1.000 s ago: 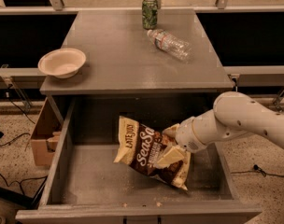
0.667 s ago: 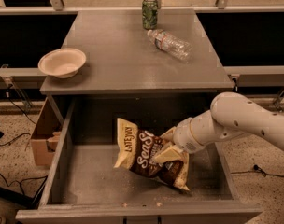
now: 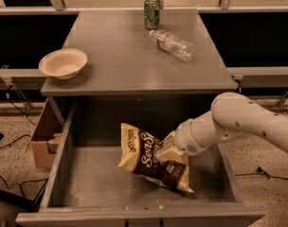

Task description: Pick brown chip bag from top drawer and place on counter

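Grey counter (image 3: 125, 65) with bowl (image 3: 63, 63), can (image 3: 152, 13), bottle (image 3: 171, 44); in top drawer (image 3: 87, 183), hand (image 3: 166, 150) tight on brown chip bag (image 3: 151, 167)

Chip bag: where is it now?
In the camera view, the chip bag is inside the open drawer, right of centre, below the counter; the gripper is at its upper right edge.

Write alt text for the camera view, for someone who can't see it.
The robot's gripper is at the brown chip bag inside the open top drawer. On the counter above sit a cream bowl near one side edge, an upright green can at the back and a plastic bottle lying on its side.
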Controlling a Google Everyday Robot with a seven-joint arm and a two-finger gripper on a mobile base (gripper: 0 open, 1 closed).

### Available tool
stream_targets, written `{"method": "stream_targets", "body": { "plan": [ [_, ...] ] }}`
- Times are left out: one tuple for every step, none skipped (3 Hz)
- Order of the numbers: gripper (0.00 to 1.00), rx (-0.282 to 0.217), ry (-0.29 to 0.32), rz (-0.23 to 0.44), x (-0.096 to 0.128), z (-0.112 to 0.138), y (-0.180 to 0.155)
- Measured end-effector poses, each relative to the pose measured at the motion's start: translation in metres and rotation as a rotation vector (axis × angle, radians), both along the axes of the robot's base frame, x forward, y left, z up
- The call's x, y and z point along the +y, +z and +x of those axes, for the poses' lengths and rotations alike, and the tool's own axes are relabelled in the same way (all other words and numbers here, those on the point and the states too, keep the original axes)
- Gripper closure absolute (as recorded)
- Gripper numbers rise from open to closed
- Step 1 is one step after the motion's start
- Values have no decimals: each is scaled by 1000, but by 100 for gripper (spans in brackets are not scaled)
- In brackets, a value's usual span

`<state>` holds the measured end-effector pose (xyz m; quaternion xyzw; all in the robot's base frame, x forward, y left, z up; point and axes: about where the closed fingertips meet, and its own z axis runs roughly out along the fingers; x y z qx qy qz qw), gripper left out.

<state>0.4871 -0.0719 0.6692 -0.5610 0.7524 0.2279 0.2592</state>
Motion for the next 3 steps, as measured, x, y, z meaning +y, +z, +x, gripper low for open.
{"method": "stream_targets", "body": {
  "plan": [
    [100, 0, 1, 0, 1, 0, 0],
    [100, -38, 18, -47, 6, 0, 23],
    [100, -111, 70, -161, 17, -3, 84]
  ]
}}
